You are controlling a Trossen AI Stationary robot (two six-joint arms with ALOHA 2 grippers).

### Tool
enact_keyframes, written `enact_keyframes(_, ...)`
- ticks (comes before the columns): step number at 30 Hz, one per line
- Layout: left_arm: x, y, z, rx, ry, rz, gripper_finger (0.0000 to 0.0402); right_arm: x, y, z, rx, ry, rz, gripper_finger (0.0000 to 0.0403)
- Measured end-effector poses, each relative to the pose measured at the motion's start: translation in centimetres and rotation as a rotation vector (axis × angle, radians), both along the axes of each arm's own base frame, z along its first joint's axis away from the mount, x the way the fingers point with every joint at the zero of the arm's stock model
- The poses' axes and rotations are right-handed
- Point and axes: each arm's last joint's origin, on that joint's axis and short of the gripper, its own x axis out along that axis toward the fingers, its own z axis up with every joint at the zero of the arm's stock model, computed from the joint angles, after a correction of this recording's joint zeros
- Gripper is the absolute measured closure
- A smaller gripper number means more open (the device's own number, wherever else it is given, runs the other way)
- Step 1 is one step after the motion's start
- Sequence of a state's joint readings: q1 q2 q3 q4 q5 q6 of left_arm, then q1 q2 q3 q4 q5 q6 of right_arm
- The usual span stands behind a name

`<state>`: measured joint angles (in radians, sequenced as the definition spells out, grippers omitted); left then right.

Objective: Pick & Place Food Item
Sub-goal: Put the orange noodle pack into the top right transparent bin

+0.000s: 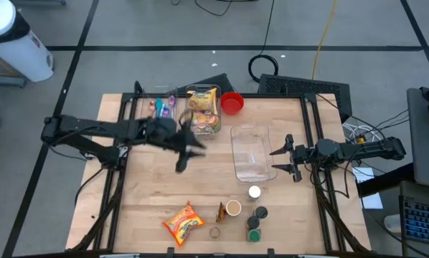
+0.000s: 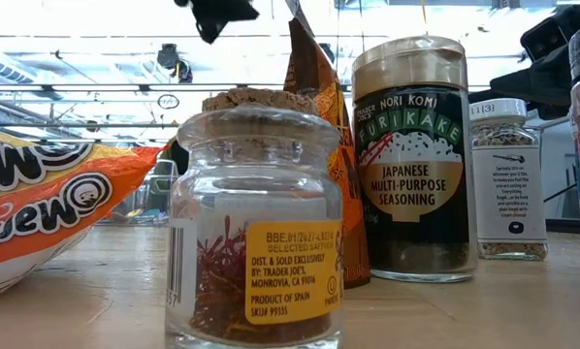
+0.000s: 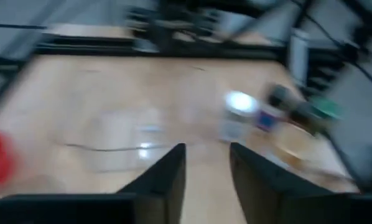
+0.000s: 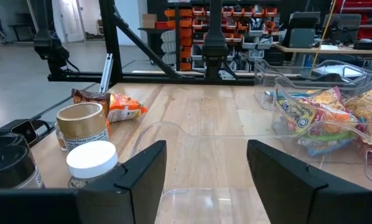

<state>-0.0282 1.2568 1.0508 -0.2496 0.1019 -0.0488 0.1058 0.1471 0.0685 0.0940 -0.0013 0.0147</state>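
High view: left gripper [image 1: 184, 159], dark, two-fingered, sits over bare wood near the middle of the light wooden table [image 1: 143, 208]. Its fingers stand a little apart with nothing between them; the left wrist view, blurred, confirms the empty gap.

Just behind it: clear plastic bin holding snack packets [image 1: 203, 109], with a small red cup [image 1: 232, 102] beside that.

To its right: empty clear plastic container [image 1: 251, 152], lying between the two arms.

Ahead of it, near the table's front edge: orange crinkled noodle packet [image 1: 182, 223], the likely food item, untouched, with a cluster of small spice jars [image 1: 255, 215] nearby.

Right gripper [image 1: 287, 157] waits just beyond the empty container, fingers well apart, holding nothing.

Handling note: judged a reach toward the packet. Spread the fingers wider before descending, approach from above, and pinch across the packet's narrow side, clear of the jars.
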Motion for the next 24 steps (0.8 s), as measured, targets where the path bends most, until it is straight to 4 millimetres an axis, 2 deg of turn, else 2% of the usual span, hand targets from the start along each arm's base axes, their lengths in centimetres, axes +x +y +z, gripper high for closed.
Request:
enact_keyframes(5,-1.3,-4.7,-1.1,0.039,0.128,-0.228,0.0201,0.0,0.0,0.0,0.0,0.0,0.0,0.0184)
enact_keyframes(8,-2.4,-6.9,-1.9,0.038,0.229,-0.278,0.0177,0.0,0.0,0.0,0.0,0.0,0.0,0.0184)
enact_keyframes(15,-3.4,-11.8,-4.0,-0.033,0.381,-0.203,0.0159,0.0,0.0,0.0,0.0,0.0,0.0,0.0187)
enact_keyframes(18,-3.6,-13.6,-5.7,-0.031,0.465,-0.159,0.0158,0.0,0.0,0.0,0.0,-0.001,0.0,0.0184)
enact_keyframes(24,-3.0,-16.4,-8.7,-0.144,0.574,-0.036,0.0158,0.0,0.0,0.0,0.0,0.0,0.0,0.0186)
